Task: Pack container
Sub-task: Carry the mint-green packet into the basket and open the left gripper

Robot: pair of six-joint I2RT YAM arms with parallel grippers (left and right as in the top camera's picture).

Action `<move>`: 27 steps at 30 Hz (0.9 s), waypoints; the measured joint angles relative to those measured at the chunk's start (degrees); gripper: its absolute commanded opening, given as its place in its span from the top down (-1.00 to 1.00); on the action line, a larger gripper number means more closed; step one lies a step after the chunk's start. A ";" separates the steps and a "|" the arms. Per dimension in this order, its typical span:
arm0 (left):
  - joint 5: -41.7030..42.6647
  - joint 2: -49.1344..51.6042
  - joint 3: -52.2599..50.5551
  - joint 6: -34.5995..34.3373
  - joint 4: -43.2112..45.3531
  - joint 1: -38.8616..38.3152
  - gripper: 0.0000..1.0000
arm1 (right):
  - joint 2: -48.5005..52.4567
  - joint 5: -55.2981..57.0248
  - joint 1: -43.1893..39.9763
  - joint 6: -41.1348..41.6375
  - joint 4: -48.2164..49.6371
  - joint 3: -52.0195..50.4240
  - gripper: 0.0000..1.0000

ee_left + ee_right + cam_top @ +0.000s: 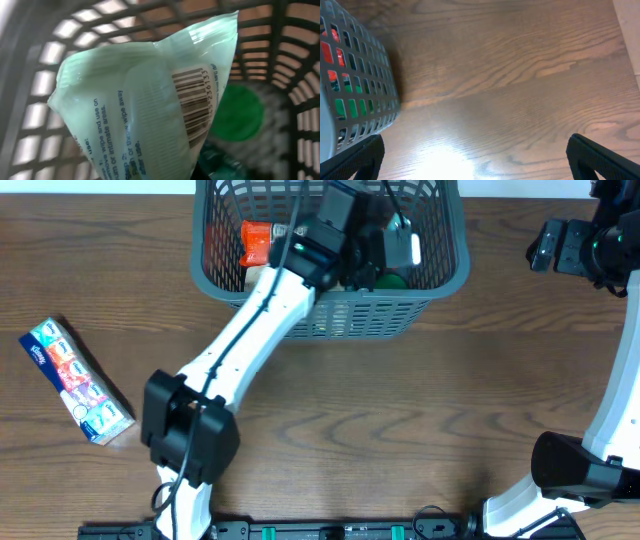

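The dark grey lattice basket [330, 315] stands at the table's far middle. My left gripper [385, 245] reaches down inside it, shut on a pale green wipes packet [150, 110] with a barcode, which also shows white in the overhead view [410, 246]. The packet hangs above the basket floor, and a round green lid [237, 112] lies below it. An orange packet [258, 242] lies in the basket's left part. My right gripper [477, 165] is open and empty over bare table right of the basket [355, 85]; overhead it sits at the far right [560, 245].
A long colourful tissue pack [75, 380] lies on the wooden table at the left. The left arm [250, 330] stretches diagonally from the front edge to the basket. The right arm's base [570, 470] stands at the front right.
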 measured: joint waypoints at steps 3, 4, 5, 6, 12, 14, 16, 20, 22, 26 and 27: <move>-0.07 1.97 0.00 -0.11 -1.77 -0.90 0.89 | 0.00 -0.02 0.00 0.00 -0.57 0.00 -0.99; -0.07 2.34 0.00 -0.22 -2.56 -0.90 0.89 | 0.00 0.00 0.00 0.00 -0.74 0.00 -0.99; -0.11 2.71 0.00 -0.24 -3.48 -0.85 0.88 | 0.00 -0.02 0.00 -0.02 -1.01 0.00 -0.99; -0.11 3.06 0.00 -0.26 -4.59 -0.76 0.82 | 0.00 -0.02 0.00 0.00 -1.14 0.00 -0.99; -0.11 4.07 0.00 0.02 -6.84 -0.68 0.37 | 0.00 -0.02 0.00 0.00 -1.27 0.00 -0.98; -0.15 4.09 0.00 -0.24 -6.80 -0.70 0.32 | 0.00 -0.02 0.00 0.00 -1.27 0.00 -0.98; -0.22 4.09 0.00 -0.20 -6.58 -0.70 0.11 | 0.00 -0.02 0.00 -0.02 -1.29 0.00 -0.98; -0.09 4.09 0.00 -0.20 -6.25 -0.74 -0.99 | 0.00 -0.02 0.00 0.00 -1.33 0.00 -0.99; -0.44 4.09 0.00 -0.22 -5.33 -0.68 -0.97 | 0.00 -0.02 0.00 0.00 -1.42 0.00 -0.98; -1.51 4.09 0.00 -0.66 -3.74 -0.70 -0.97 | 0.00 -0.02 0.00 0.00 -1.44 0.00 -0.99; -2.47 4.07 0.00 -1.27 -2.47 -0.81 -0.97 | 0.00 -0.02 0.00 0.00 -1.44 0.00 -0.99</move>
